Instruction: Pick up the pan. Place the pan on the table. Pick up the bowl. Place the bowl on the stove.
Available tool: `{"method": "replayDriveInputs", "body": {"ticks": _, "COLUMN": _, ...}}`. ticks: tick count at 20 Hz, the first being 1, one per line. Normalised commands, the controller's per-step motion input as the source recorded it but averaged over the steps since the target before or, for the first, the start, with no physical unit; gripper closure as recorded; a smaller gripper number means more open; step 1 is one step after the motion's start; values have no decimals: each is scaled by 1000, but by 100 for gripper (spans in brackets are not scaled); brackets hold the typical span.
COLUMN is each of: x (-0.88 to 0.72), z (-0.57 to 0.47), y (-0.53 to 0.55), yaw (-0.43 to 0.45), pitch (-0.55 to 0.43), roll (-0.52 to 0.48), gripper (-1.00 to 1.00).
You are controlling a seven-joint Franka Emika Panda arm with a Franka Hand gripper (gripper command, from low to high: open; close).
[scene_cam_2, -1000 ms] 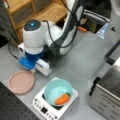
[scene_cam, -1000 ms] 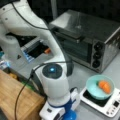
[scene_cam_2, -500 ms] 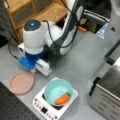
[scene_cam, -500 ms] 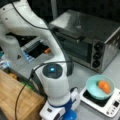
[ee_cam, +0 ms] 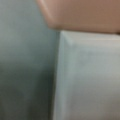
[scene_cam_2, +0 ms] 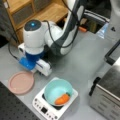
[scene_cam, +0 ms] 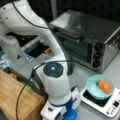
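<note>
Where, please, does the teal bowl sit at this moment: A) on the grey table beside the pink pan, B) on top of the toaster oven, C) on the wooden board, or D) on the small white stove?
D: in both front views the bowl with the orange piece rests on the stove, while the pan lies apart on the table.

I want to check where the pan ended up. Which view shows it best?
A front view: the whole pan lies flat on the table, beside the stove. The wrist view shows only its pink edge up close. In one front view it is out of the frame.
</note>
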Motion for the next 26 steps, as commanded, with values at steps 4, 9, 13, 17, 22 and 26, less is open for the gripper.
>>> {"method": "replayDriveInputs", "body": {"ticks": 4, "x": -166, "z": 55, "y": 96, "yaw": -34, "pitch": -19, "roll": 13, "gripper": -100}}
{"method": "replayDriveInputs", "body": {"ticks": 9, "x": -190, "z": 108, "y": 106, "yaw": -18, "pitch": 4, "roll": 17, "gripper": -100}}
{"method": "replayDriveInputs", "body": {"ticks": 13, "x": -172, "z": 165, "y": 104, "yaw": -5, "pitch": 31, "roll": 25, "gripper": -100}}
{"method": "replayDriveInputs", "body": {"ticks": 17, "x": -134, "z": 207, "y": 106, "yaw": -3, "pitch": 52, "roll": 22, "gripper": -100}}
{"method": "replayDriveInputs", "body": {"ticks": 22, "x": -90, "z": 306, "y": 103, "yaw": -2, "pitch": 57, "roll": 19, "gripper": -100}}
{"method": "replayDriveInputs", "body": {"ticks": 26, "x": -153, "z": 459, "y": 125, "yaw": 6, "pitch": 65, "roll": 33, "gripper": -100}}
